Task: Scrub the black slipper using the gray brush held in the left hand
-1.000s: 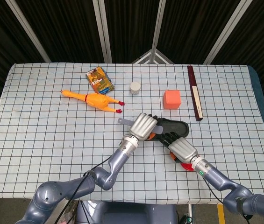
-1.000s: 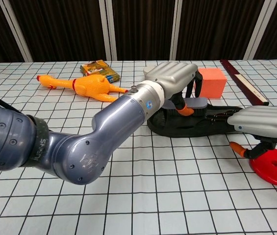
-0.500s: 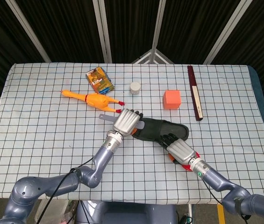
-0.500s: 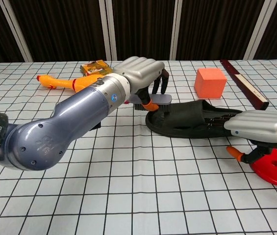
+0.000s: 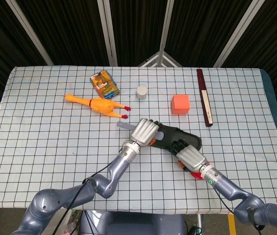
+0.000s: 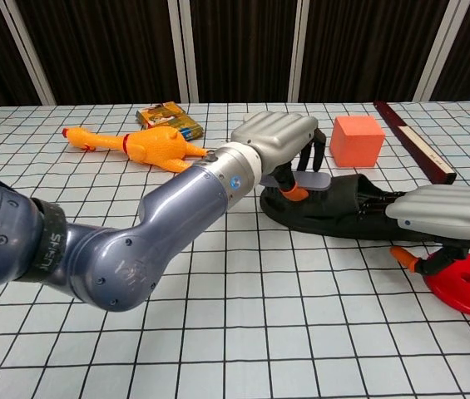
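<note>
The black slipper (image 5: 177, 138) lies flat near the middle of the checked tablecloth (image 5: 40, 137), its length running from centre toward the robot's right, its open top up; in the chest view it shows a low dark sole with a soft upper and a strap (image 6: 334, 212). The left hand (image 5: 143, 131) has its fingers closed around the gray brush (image 6: 305, 180), whose flat gray head sits over the slipper's near end, and whose gray handle end pokes out past the hand toward the toy chicken (image 5: 99, 105). The right hand (image 5: 191, 156) rests on the slipper's other end with dark fingers laid over it; whether they actually grip it cannot be told. A red disc (image 6: 464, 289) lies just under that hand's wrist. Further back sit an orange cube (image 5: 181, 104), a small white pot (image 5: 141, 91), a printed yellow packet (image 5: 104, 83) whose lettering is too small to read, and a long dark red bar (image 5: 204, 97). The left forearm's band carries letters that are not legible.
</note>
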`<state>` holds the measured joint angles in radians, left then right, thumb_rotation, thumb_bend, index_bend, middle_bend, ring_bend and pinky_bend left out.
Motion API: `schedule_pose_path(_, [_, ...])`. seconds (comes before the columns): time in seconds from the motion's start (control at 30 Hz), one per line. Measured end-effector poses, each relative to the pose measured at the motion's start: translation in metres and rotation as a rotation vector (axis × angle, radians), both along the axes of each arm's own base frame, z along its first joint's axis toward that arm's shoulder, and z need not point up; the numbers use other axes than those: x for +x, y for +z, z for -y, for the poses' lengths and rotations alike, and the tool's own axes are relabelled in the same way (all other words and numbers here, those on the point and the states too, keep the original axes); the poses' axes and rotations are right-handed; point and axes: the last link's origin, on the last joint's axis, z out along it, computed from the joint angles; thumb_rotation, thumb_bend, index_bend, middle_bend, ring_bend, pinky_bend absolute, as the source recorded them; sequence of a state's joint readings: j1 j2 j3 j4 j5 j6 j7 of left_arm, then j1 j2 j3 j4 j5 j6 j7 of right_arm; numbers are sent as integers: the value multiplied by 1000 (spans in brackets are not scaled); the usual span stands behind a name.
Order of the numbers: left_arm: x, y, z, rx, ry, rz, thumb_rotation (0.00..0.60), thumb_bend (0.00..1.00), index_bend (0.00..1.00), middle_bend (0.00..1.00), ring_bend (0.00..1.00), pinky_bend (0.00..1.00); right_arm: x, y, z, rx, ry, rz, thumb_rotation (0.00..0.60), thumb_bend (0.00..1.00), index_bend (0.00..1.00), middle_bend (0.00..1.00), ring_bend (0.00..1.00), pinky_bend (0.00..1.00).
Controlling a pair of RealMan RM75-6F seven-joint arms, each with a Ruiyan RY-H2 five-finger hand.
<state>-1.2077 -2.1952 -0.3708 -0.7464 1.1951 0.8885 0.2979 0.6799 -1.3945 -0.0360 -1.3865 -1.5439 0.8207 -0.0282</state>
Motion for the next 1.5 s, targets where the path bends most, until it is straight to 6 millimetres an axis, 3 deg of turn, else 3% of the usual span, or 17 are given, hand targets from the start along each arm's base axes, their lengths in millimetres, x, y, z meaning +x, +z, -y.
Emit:
schedule_pose_path(0.4, [13, -1, 6, 8, -43, 60, 600, 456, 544, 628, 509, 602, 2, 3, 0, -8, 6, 3, 600, 752, 0, 0, 0, 79])
schedule_pose_path(0.83, [-16, 16, 0, 33, 19, -45, 600, 456, 550, 630, 510, 602, 8, 3, -6, -8, 20, 10, 600, 752, 0, 0, 0, 79])
schedule_pose_path(1.07, [-22, 35, 2, 34, 29, -13, 600, 456, 550, 630, 509, 602, 9, 1, -7, -6, 19, -2, 600, 752, 0, 0, 0, 70])
schedule_pose_path(1.13, [-24, 42, 3, 40, 30, -1, 600, 456, 550, 629, 510, 602, 7, -1, -7, -4, 22, -12, 600, 696, 0, 0, 0, 60])
schedule_pose_path(1.23, [-27, 52, 5, 46, 29, 8, 600, 456, 549, 630, 510, 602, 5, -1, -5, -24, 34, -33, 600, 406, 0, 0, 0, 30])
schedule_pose_path(1.3, [-29, 57, 6, 47, 30, 9, 600, 456, 549, 630, 510, 602, 3, 0, -5, -40, 40, -55, 600, 321, 0, 0, 0, 15])
schedule_pose_path(1.5, [-32, 66, 18, 6, 32, 31, 600, 456, 549, 630, 509, 602, -2, 10, -10, -108, 39, -151, 600, 264, 0, 0, 0, 4])
